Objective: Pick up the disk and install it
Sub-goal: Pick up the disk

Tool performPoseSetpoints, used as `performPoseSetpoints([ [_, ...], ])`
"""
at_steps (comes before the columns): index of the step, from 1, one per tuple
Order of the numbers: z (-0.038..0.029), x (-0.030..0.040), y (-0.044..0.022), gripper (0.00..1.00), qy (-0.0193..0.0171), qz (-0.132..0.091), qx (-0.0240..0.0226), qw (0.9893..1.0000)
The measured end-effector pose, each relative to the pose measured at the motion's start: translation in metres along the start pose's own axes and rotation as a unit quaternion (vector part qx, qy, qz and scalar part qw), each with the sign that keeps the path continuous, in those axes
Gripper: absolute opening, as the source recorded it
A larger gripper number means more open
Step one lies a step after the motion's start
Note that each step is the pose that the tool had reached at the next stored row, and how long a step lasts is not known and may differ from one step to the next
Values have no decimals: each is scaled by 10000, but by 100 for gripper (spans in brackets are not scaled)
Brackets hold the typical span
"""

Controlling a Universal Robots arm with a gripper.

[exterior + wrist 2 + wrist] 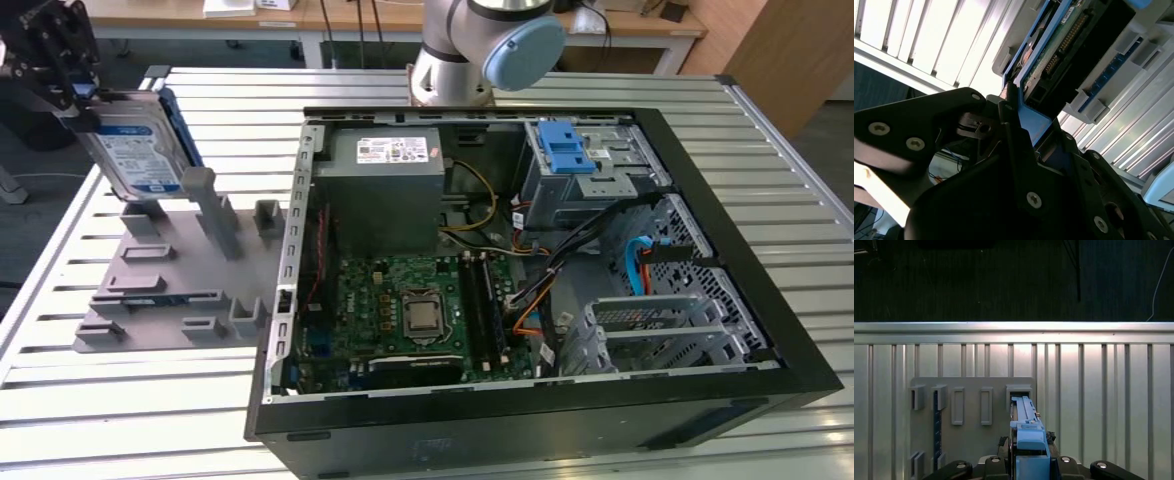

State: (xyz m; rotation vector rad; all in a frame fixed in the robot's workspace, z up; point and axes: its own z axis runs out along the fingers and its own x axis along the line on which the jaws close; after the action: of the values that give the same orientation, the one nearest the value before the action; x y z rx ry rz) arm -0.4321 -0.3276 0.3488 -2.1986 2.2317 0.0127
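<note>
As the tool (83, 100) is clamping the disk (134, 150) upright over the grey rack (160, 290) on the table (134, 420), pickup is looking underway; installation in the open computer case (747, 390) is remaining undone.

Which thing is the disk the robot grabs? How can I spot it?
Find the big open computer on the slatted table; a grey rack lies on the exterior view's left of it. At that rack, the black gripper holds the disk on edge. Only it has a blue-and-white label and blue side rails.
</note>
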Motion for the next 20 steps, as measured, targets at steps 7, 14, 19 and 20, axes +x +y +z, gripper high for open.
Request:
performPoseSetpoints([
  [7,-32,0,0,36,0,0,0,10000],
  [14,-71,-1,0,36,0,0,0,10000],
  [19,-111,-1,0,36,0,0,-1,10000],
  [20,-122,-2,0,36,0,0,-1,10000],
])
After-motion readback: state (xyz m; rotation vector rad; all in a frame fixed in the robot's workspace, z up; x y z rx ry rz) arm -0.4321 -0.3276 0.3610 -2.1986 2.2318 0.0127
